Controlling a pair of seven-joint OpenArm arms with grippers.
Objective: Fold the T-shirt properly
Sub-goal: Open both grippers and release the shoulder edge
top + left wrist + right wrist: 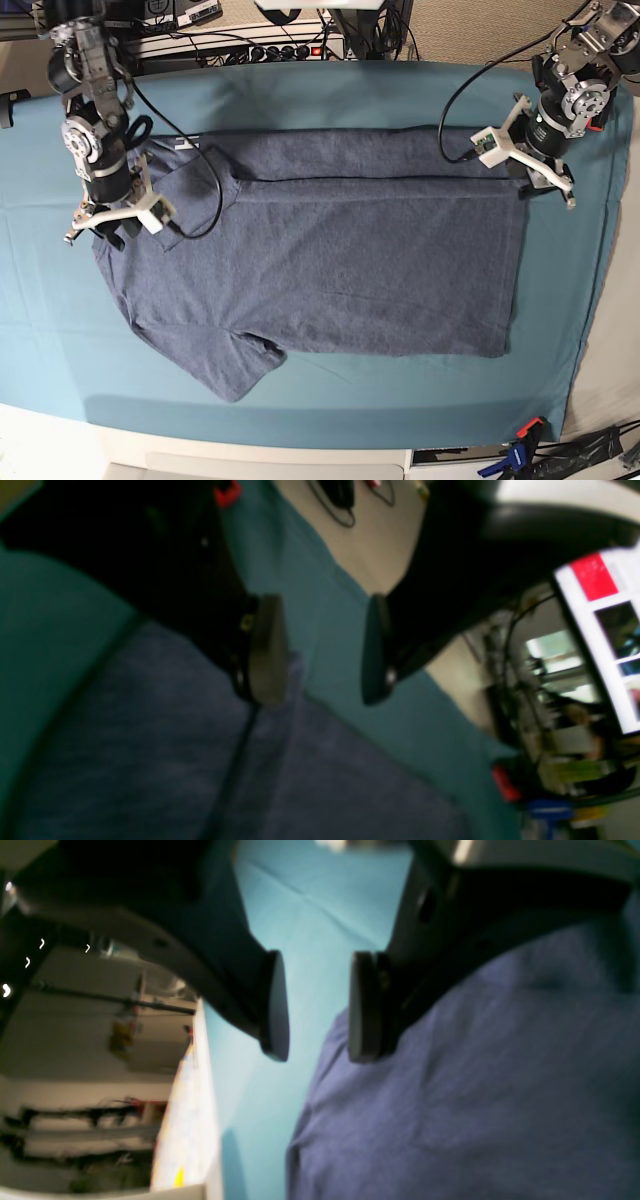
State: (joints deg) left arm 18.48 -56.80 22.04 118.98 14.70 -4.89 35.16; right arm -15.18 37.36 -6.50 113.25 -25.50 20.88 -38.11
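T-shirt (330,260) lies flat on the teal table cloth (300,90), plain side up, collar end toward the base view's left, hem toward its right; a far strip along the top looks folded over forward, with a fold line running across below the upper edge, and one sleeve sticks out at lower left. Judged step: between folds, the first lengthwise fold laid down and both arms let go of it. Going left to right in the base view: right gripper (112,222) hangs over the shoulder and sleeve region at the shirt's left end; in its wrist view the jaws stand apart with nothing between them, one pad (367,1007) over the blue fabric edge, the other over bare cloth. Left gripper (528,172) sits at the shirt's upper right corner, by the hem; wrist view shows jaws parted, empty, shirt fabric below and beside one pad (267,650), teal cloth in the gap. Whether either pad touches the fabric cannot be told: wrist views are blurred. Next move, as I judge it: take hold of the near edge or the loose sleeve and bring it inward, both arms keeping level so the fold stays straight.
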